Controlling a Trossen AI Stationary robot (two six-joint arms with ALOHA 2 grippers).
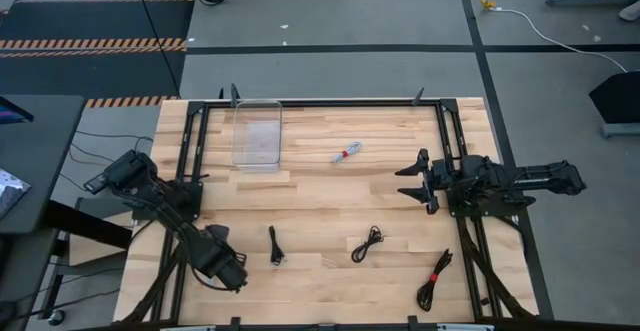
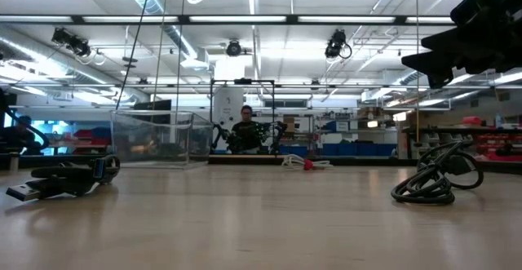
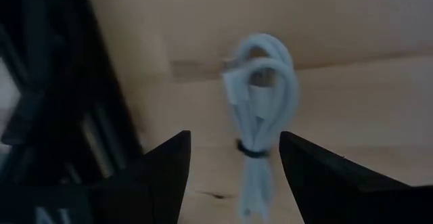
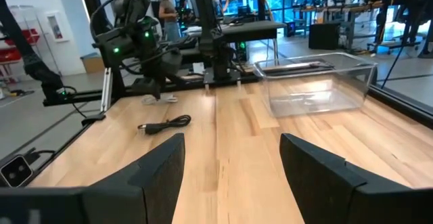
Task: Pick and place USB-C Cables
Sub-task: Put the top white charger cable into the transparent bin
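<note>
High view: clear bin [image 1: 257,134] sits empty, nothing delivered yet. Left gripper [image 3: 233,176], jaws wide, straddles a white cable [image 3: 260,109] near the table's near-left corner. Four bundles lie scattered across the table. Right gripper [image 4: 230,176] waits, jaws wide.

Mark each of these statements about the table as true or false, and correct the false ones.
1. The clear plastic bin holds two cables. False: it looks empty.
2. The left gripper is open over a silvery-white cable bundle. True.
3. The right gripper clamps a black cable. False: it is open and holds nothing.
4. A red-tied silvery-white cable lies to the right of the bin in the high view. True.
5. The red-tied black cable lies inside the bin. False: it lies on the table near the front right.
</note>
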